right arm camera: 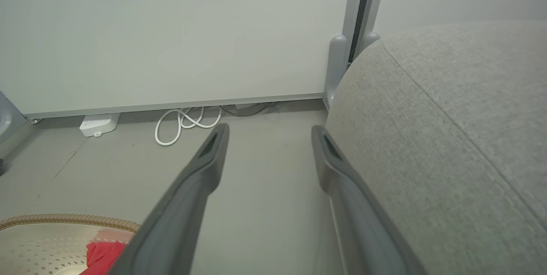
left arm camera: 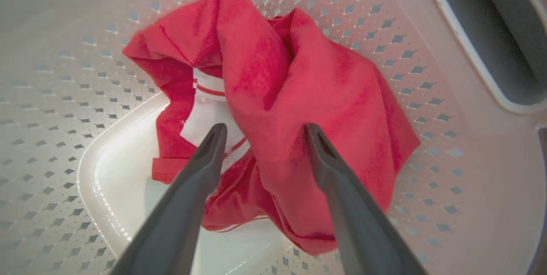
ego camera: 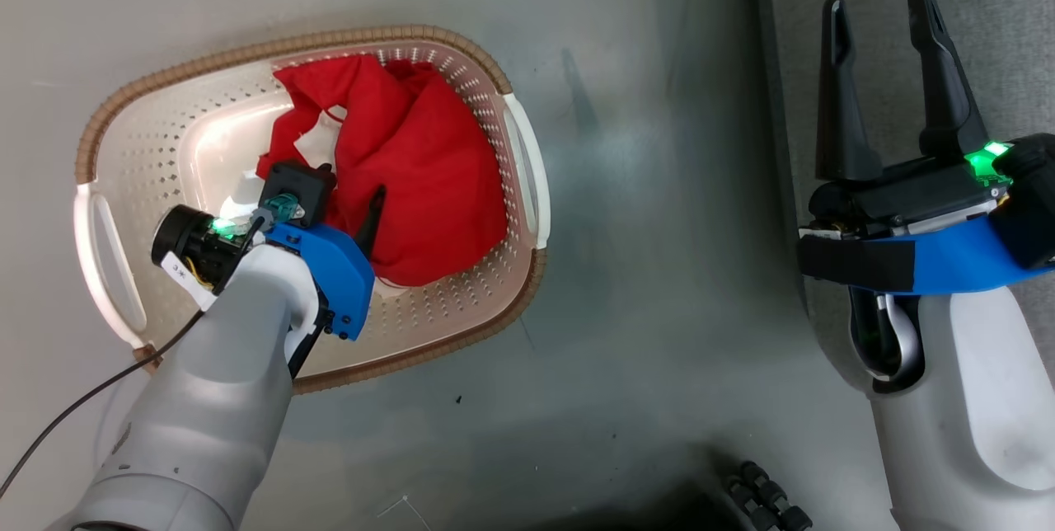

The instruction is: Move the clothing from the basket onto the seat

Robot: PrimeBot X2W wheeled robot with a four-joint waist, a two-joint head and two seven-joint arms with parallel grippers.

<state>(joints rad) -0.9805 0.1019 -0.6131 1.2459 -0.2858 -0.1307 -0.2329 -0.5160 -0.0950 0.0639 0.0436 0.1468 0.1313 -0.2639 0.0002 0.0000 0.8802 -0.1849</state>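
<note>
Basket sits on the floor, left of scene. Its left half is bare, showing the glossy bottom.

Clothing is one crumpled red heap in the right half of the basket, banked against the far and right perforated walls. A white panel with red stripes shows at the heap's left side.

Left gripper is down inside the basket at the near-left edge of the heap. Its fingers are spread wide with nothing clamped. In the left wrist view one tip lies over the white panel and the other over the big red fold, with a ridge of cloth in the gap between them. Tip contact with the cloth: cannot tell.

Right gripper is well apart from the basket, held above the floor at the seat's left edge. Its fingers are spread, empty, and pointing away.

Seat: grey cushion at far right, seam visible.
</note>
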